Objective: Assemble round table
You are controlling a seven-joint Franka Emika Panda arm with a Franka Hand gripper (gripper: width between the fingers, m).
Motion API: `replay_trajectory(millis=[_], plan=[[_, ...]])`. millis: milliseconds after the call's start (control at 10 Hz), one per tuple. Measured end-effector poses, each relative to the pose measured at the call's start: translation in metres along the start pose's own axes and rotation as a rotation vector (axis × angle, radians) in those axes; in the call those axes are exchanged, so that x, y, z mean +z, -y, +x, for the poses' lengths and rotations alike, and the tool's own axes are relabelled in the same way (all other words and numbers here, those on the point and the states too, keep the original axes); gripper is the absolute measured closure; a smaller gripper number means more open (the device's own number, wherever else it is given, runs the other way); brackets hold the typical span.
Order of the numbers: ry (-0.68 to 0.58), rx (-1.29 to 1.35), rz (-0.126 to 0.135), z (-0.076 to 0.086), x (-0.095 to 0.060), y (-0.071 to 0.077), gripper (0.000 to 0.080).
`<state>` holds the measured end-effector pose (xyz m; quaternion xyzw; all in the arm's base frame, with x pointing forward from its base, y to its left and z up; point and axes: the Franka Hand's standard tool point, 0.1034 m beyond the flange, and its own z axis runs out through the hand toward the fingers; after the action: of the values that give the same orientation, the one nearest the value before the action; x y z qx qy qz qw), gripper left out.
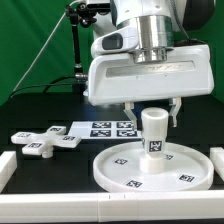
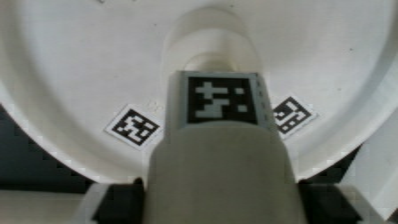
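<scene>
The large round disc (image 1: pixel 118 168) lies flat on the black table in the front right of the exterior view. The short cylinder leg (image 1: pixel 155 135) stands upright on its centre, tag facing the camera. My gripper (image 1: pixel 154 118) comes down at a slight tilt over the leg's top, a finger on each side. In the wrist view the leg (image 2: pixel 222 120) fills the middle, both black pads (image 2: pixel 128 200) lie against its sides, and the disc (image 2: pixel 71 80) spreads below. The gripper (image 2: pixel 222 205) is shut on the leg. The cross-shaped foot piece (image 1: pixel 45 141) lies on the exterior view's left, apart from the disc.
The marker board (image 1: pixel 108 127) lies flat behind the disc. Plain white bars border the work area on the exterior view's left (image 1: pixel 5 170), along the front (image 1: pixel 110 211) and on the right (image 1: pixel 217 160). A black stand with cables (image 1: pixel 82 50) rises at the back.
</scene>
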<state>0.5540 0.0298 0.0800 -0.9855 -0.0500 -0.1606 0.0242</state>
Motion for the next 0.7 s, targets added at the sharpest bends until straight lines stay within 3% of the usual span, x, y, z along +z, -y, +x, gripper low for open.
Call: replay_trajectory(millis=[400, 600, 700], plan=[[-0.162, -0.009, -0.055, 0.0034, 0.0009, -0.0020, 0.0390], [-0.162, -0.010, -0.055, 0.0036, 0.0011, -0.0024, 0.0390], [-0.162, -0.010, -0.055, 0.0035, 0.0012, -0.0024, 0.0226]])
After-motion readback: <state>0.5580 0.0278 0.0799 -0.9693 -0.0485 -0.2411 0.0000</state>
